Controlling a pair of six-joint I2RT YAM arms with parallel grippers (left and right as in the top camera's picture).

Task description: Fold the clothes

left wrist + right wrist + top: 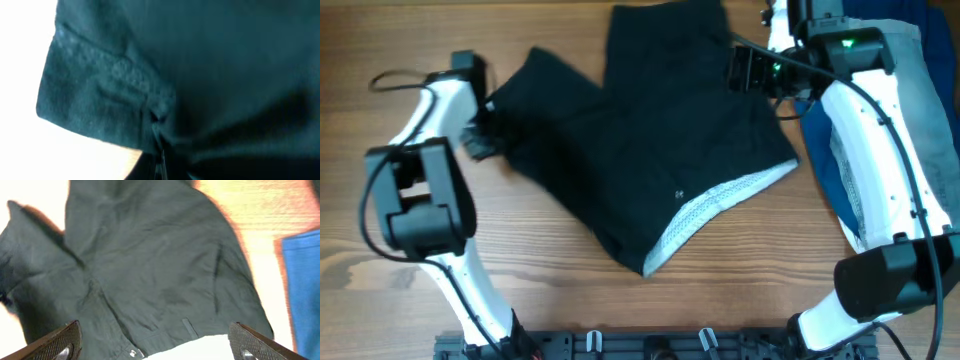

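Black shorts (650, 130) lie spread on the wooden table, the pale grey-white inner waistband (720, 205) showing at the front right. My left gripper (480, 138) is at the left leg hem; in the left wrist view the jaws (161, 162) are closed with a fold of the dark fabric (200, 75) pinched between them. My right gripper (745, 68) hovers over the back right of the shorts, its fingers wide apart and empty (160, 347), with the black cloth (150, 270) below.
Light-blue denim jeans (925, 90) and royal-blue cloth (825, 150) lie at the right edge under my right arm; the blue cloth also shows in the right wrist view (302, 285). Bare wood (570, 300) lies in front.
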